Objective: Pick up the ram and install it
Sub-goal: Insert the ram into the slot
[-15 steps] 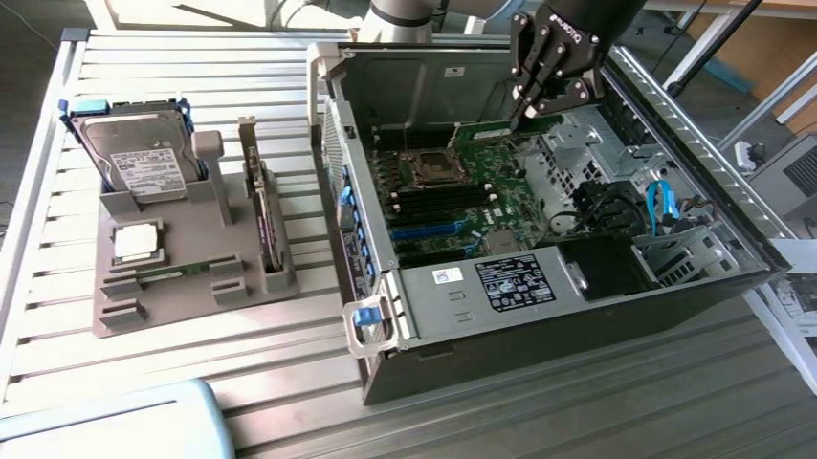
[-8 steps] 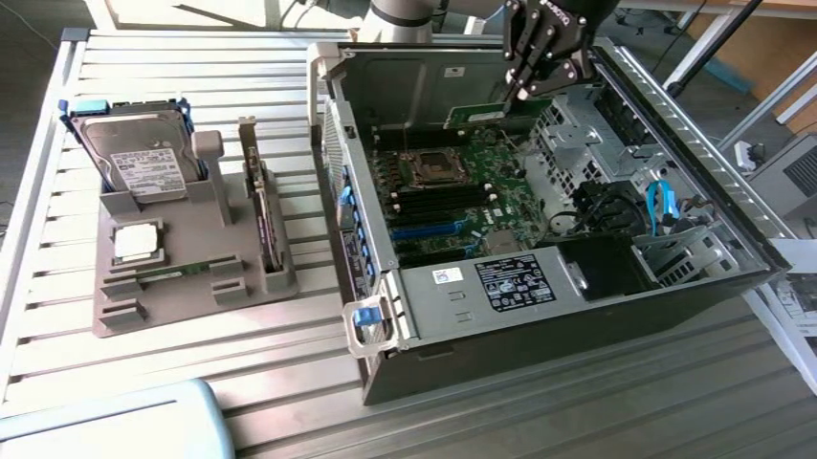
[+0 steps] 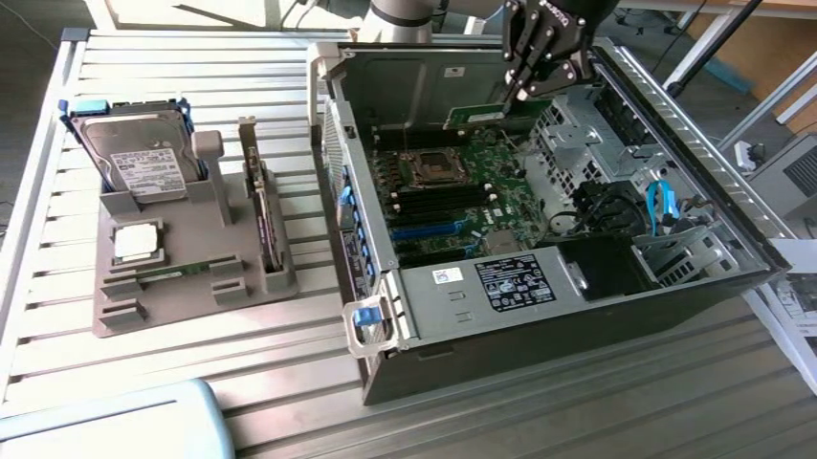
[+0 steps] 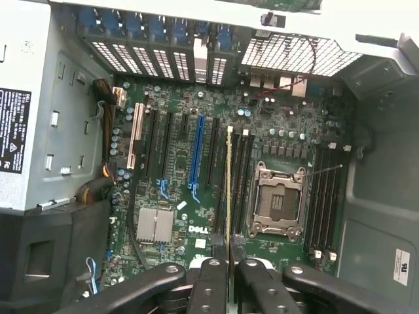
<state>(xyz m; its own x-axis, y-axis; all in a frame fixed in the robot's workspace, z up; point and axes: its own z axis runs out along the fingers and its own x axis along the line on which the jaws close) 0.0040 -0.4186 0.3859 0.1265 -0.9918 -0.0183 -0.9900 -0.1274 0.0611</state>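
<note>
The ram (image 3: pixel 475 117) is a thin green stick held in my gripper (image 3: pixel 530 96), which is shut on it above the far part of the motherboard (image 3: pixel 466 206) inside the open computer case (image 3: pixel 664 277). In the wrist view the ram (image 4: pixel 228 183) appears edge-on, running out from between my fingers (image 4: pixel 209 284) of the gripper (image 4: pixel 227 271). It hangs over the black memory slots (image 4: pixel 241 176) beside the empty processor socket (image 4: pixel 278 199), apart from the board. More memory slots (image 4: pixel 325 196) lie on the socket's other side.
On the exterior view's left a grey holder (image 3: pixel 191 287) carries a hard drive (image 3: pixel 143 153), an upright expansion card (image 3: pixel 255 206) and a small silver processor chip (image 3: pixel 137 241). Case walls, drive cages (image 3: pixel 600 143) and blue cables (image 3: pixel 659 206) ring the motherboard. A blue-grey box (image 3: pixel 115 421) sits at the near corner.
</note>
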